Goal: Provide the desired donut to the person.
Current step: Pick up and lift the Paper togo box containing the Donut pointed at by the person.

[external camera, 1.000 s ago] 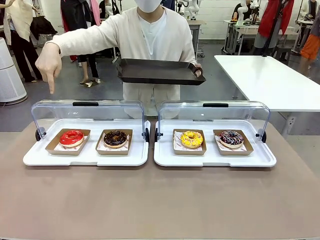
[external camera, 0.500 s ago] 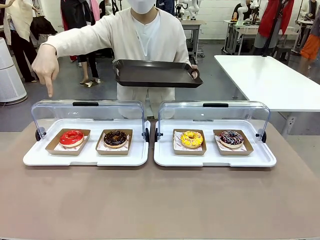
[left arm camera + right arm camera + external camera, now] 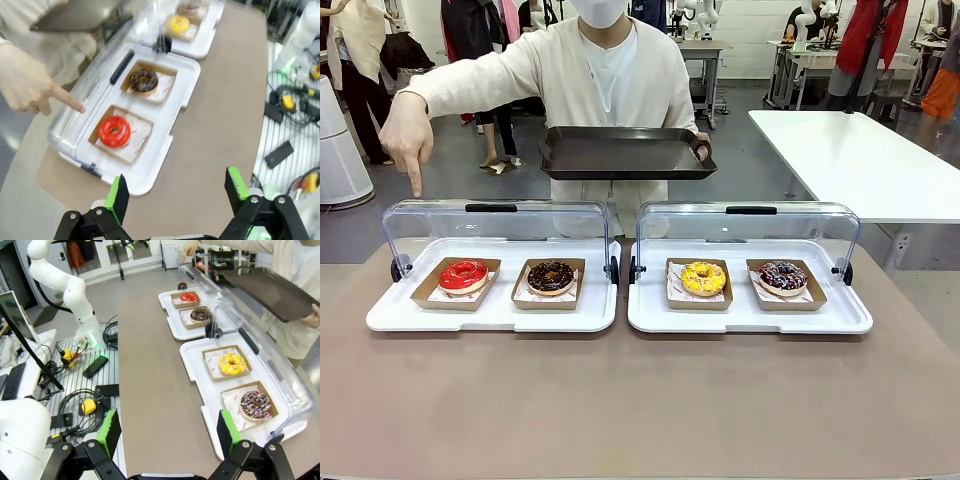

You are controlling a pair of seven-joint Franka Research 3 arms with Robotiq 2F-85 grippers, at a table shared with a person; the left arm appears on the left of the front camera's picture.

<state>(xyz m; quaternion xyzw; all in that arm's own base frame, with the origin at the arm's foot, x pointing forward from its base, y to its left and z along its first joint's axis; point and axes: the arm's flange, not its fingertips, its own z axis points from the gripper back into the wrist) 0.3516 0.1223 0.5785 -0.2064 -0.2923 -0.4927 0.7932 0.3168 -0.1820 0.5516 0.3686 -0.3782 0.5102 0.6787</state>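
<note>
Pointing w/ one hand [image 3: 405, 135] straight down, just above the clear lid [image 3: 495, 225] at its red donut [image 3: 463, 274] end; holding a dark tray [image 3: 625, 152] level at chest height in the other (person [image 3: 610, 70] = cream cardigan, far side of table [image 3: 640, 400]). Taking red donut as the wanted one, going by that hand.

Sitting in a brown paper boat [image 3: 425, 292], leftmost slot of L white case [image 3: 490, 315], choc donut [image 3: 551, 277] just beside. Yellow donut [image 3: 704, 277] + sprinkled donut [image 3: 783, 276] in R case [image 3: 750, 318], well apart from it.

L gripper [image 3: 177, 189]: spread fully wide, nothing between pads, hanging on robot's side, short of the case. R gripper [image 3: 168, 432]: likewise wide apart, empty.

Step in hand, prob.: reach w/ L arm. To do well: come in from the open near side, lid rolled back at far side; centre over red donut, straddle it or its boat, squeeze lightly to spare the icing; steer clear of the hand and choc donut.
</note>
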